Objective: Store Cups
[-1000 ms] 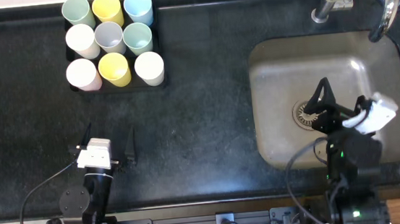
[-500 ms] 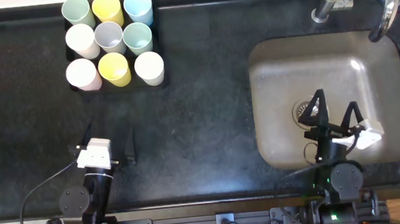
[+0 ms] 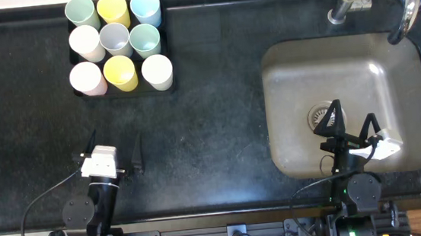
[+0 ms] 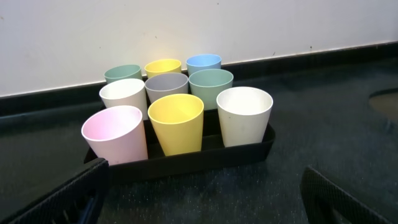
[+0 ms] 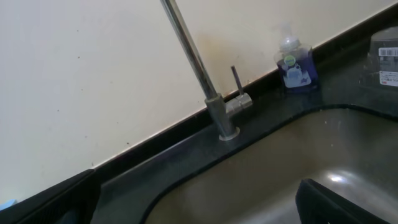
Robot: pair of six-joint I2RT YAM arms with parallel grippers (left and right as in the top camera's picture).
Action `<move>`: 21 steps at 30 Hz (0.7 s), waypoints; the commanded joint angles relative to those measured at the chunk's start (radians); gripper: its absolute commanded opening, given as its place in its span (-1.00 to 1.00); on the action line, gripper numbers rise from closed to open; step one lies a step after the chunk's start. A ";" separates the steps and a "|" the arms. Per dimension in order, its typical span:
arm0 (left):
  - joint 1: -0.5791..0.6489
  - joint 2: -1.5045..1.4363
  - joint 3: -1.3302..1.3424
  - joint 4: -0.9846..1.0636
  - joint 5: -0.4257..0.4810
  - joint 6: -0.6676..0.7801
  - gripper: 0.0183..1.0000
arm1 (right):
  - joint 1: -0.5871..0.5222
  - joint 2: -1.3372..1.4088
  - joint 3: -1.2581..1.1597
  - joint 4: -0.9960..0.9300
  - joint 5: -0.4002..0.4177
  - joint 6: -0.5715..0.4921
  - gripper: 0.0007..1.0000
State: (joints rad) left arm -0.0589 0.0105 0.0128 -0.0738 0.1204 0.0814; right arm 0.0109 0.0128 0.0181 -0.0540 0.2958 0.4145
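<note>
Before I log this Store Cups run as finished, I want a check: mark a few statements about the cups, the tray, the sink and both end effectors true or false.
1. The black plastic tray holds nine plastic cups in three rows of three. True.
2. A cup lies in the stainless steel sink. False: no cup is in the basin.
3. The left end effector is shut on the pink plastic cup. False: it is open over the black counter, and that cup stands in a corner of the tray.
4. The right end effector is open above the sink. True.
5. The grey plastic cup stands in the tray's middle. True.
</note>
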 commanded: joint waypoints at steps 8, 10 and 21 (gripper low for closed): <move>-0.002 -0.008 -0.005 0.002 0.008 -0.006 1.00 | 0.022 -0.011 -0.014 0.005 0.009 0.004 0.99; -0.002 -0.008 -0.005 0.002 0.008 -0.007 1.00 | 0.029 -0.011 -0.014 0.005 0.009 0.004 0.99; -0.002 -0.008 -0.005 0.005 0.008 -0.006 1.00 | 0.028 -0.010 -0.014 0.005 0.008 0.004 0.99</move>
State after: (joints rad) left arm -0.0589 0.0105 0.0128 -0.0734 0.1204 0.0814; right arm 0.0353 0.0128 0.0181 -0.0540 0.2958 0.4149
